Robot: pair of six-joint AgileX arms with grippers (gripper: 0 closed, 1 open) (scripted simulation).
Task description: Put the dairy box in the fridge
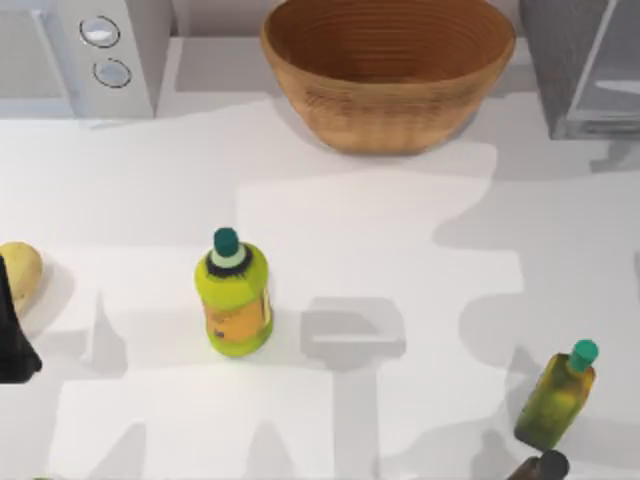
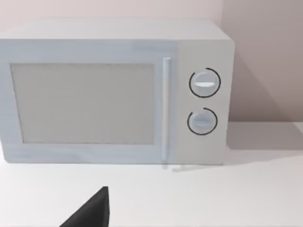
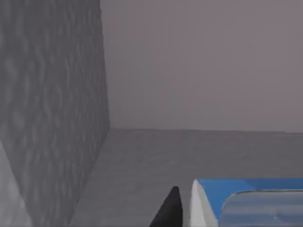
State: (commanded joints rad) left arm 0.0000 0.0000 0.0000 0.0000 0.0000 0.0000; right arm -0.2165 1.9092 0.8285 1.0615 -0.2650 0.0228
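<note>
White table (image 1: 400, 250) carrying: white two-knob microwave (image 1: 85, 55) back left, wicker basket (image 1: 390, 70) back centre, dark grey fridge (image 1: 585, 65) back right. Yellow-green bottle (image 1: 235, 295) mid-table; olive bottle (image 1: 558, 395) front right; yellowish lump (image 1: 20, 272) just beside left arm (image 1: 12, 335).

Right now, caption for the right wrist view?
Dairy box beside a right gripper finger, inside the dark grey fridge.

A rendered kitchen counter: a white microwave (image 1: 85, 55) with two round knobs stands at the back, a woven basket (image 1: 388, 70) just beside it, the dark grey fridge (image 1: 585, 65) beyond the basket, green-capped bottles (image 1: 234, 295) in front of the basket.
</note>
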